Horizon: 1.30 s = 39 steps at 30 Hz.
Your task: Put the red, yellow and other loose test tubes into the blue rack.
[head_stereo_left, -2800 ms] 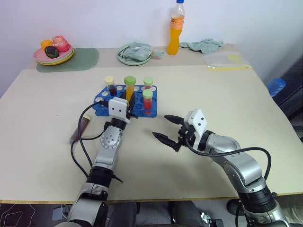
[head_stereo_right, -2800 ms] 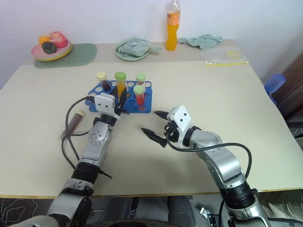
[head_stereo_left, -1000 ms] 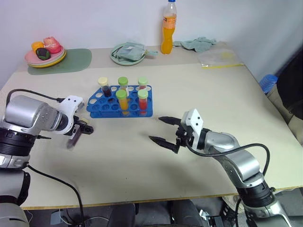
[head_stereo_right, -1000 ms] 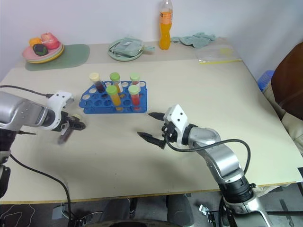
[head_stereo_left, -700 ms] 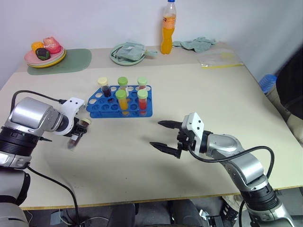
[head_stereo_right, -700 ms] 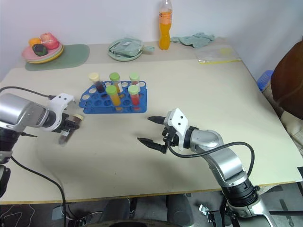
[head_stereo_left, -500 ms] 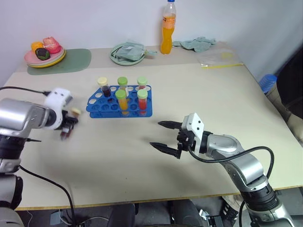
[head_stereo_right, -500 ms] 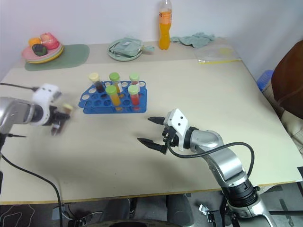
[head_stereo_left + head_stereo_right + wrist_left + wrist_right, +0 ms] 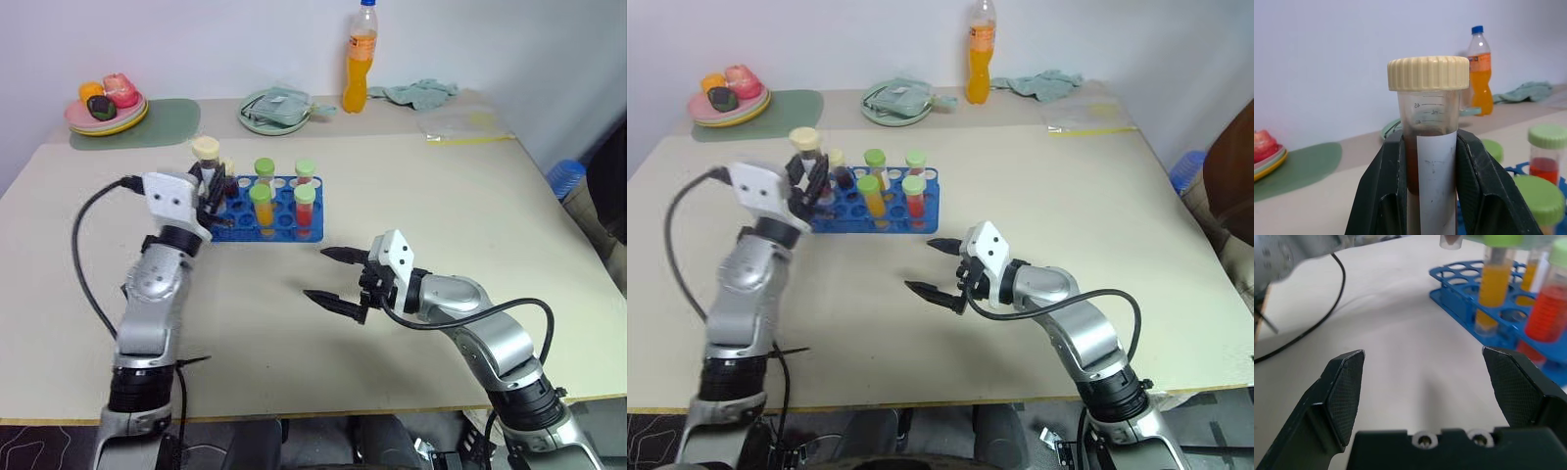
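Observation:
My left gripper (image 9: 210,184) is shut on a test tube with a cream cap (image 9: 206,149) and dark reddish-brown liquid. It holds the tube upright above the left end of the blue rack (image 9: 281,233). In the left wrist view the tube (image 9: 1429,112) stands between both black fingers (image 9: 1382,196). The rack holds several capped tubes, among them a yellow one (image 9: 261,203) and a red one (image 9: 305,204). My right gripper (image 9: 315,273) hovers open over the table in front of the rack's right end, with nothing between its fingers (image 9: 1344,387).
At the table's far edge stand an orange drink bottle (image 9: 362,59), a green plate with a cloth (image 9: 279,106), a plate of fruit (image 9: 108,103) on a green mat, a crumpled cloth (image 9: 421,93) and a plastic bag (image 9: 465,125).
My left gripper shut on the tube lying on the table, lifted it, swung right to the rack's left end and turned it upright. The right arm has kept still. The camera shifted.

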{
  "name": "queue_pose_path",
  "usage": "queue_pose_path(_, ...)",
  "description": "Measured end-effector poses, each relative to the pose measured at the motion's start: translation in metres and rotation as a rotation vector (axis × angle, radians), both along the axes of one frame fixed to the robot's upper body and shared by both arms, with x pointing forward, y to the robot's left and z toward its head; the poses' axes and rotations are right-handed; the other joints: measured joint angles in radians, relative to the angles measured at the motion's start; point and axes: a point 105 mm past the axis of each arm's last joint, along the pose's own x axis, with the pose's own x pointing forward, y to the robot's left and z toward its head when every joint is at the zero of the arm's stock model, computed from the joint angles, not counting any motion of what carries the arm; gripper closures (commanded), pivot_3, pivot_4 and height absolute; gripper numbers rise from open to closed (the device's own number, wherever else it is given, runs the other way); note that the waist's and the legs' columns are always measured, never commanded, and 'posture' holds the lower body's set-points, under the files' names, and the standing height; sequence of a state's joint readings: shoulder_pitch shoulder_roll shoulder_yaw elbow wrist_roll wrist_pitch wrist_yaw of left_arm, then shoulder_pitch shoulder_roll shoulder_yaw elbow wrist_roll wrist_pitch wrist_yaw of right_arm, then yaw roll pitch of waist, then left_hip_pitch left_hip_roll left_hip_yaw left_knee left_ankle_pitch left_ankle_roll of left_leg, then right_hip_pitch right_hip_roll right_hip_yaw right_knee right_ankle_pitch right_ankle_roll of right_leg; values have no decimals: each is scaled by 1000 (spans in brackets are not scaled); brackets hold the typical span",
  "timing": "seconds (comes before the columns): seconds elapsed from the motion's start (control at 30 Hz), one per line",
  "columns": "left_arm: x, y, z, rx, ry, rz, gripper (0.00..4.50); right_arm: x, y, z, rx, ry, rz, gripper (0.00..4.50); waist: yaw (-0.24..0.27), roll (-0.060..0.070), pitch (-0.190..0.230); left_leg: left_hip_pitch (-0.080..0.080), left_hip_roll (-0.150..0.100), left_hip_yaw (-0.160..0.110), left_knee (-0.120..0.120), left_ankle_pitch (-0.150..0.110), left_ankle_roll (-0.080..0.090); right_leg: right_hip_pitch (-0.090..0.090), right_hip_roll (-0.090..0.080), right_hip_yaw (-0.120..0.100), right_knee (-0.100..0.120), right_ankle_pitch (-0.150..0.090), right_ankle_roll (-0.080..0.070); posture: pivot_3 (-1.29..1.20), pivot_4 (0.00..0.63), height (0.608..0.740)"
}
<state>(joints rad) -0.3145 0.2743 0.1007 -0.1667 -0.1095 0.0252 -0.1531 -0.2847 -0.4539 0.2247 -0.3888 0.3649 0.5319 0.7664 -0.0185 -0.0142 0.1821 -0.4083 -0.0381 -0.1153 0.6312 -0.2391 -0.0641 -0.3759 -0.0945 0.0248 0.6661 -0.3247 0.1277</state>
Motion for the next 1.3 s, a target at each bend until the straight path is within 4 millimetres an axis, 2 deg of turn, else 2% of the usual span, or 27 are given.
queue_pose_path(0.2,8,-1,-27,-13,33,53,3752,2,-1,-1,3,-2,-29,214,5,0,0,0,0,0,1,0,0,1,0,0,0,0,0,0,150,740)
queue_pose_path(0.4,10,-3,-41,18,67,58,3752,2,-5,-6,5,13,-63,214,3,0,0,0,0,0,0,0,0,1,0,0,0,0,0,0,150,740)
queue_pose_path(0.63,17,-8,-42,-33,68,44,3752,2,-5,-5,7,9,-70,214,5,0,0,0,0,-1,1,0,0,2,0,-1,0,0,0,0,150,740)
queue_pose_path(1.07,20,-2,-45,15,55,103,3752,1,-5,-5,10,10,-75,214,3,1,-1,1,0,-1,0,0,0,2,1,-1,0,0,0,0,150,740)
queue_pose_path(1.3,20,-3,-46,-14,55,95,3752,1,-5,-5,10,13,-74,214,3,1,-1,1,0,-1,0,0,0,2,1,-1,0,0,0,0,150,740)
